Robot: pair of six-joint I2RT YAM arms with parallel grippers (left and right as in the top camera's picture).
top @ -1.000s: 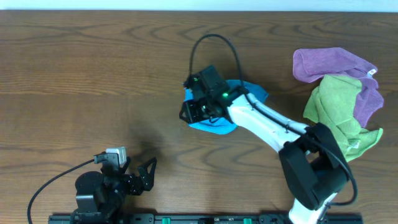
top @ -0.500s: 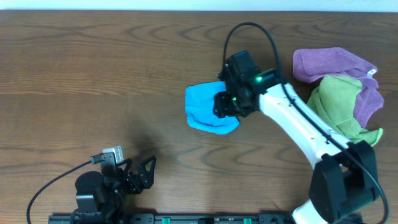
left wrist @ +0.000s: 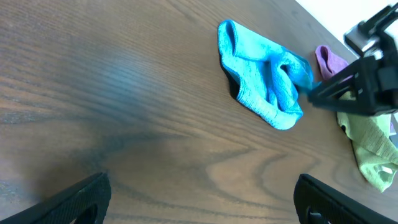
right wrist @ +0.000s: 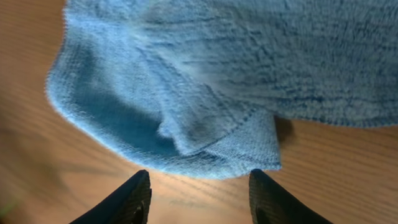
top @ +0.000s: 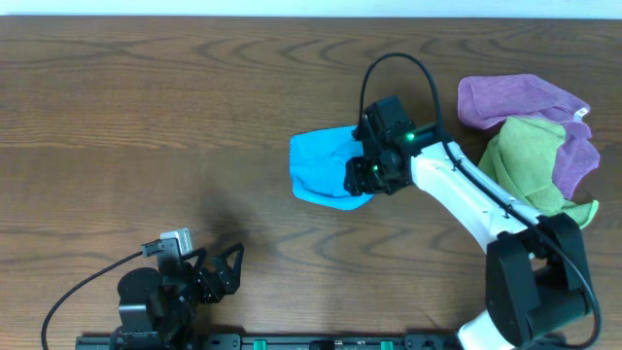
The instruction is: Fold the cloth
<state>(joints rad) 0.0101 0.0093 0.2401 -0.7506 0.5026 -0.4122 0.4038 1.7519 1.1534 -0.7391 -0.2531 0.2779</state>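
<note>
Count: three cloths, two arms, one table (top: 146,117).

- One sky-blue: the cloth (top: 321,165).
- One purple cloth (top: 515,102) at the far right of the table.
- One lime-green cloth (top: 525,180), heaped against and partly over the purple one.

The cloth lay on the bare wood a little right of the table's middle, well apart from the purple and green heap. It was the smallest of the three, plain, with no pattern. From overhead it showed as a rough, rounded patch, its left side the flattest. The left wrist view showed it (left wrist: 264,78) bunched, with raised ridges and a fold along its middle. The right wrist view, close up, showed the cloth (right wrist: 217,74) had a fuzzy pile and a stitched hem. One layer lay over another there, and a corner flap pointed down toward the fingers.

The right gripper (top: 364,177) sat at the cloth's right edge. In its own camera, the right gripper (right wrist: 199,186) had its fingers (right wrist: 134,199) spread, with bare wood between them. The hem lay just beyond the tips, and nothing was pinched.

The left gripper (top: 228,267) was parked near the front left of the table, well apart from all three cloths. Its fingers (left wrist: 81,199) were spread wide and held nothing.
</note>
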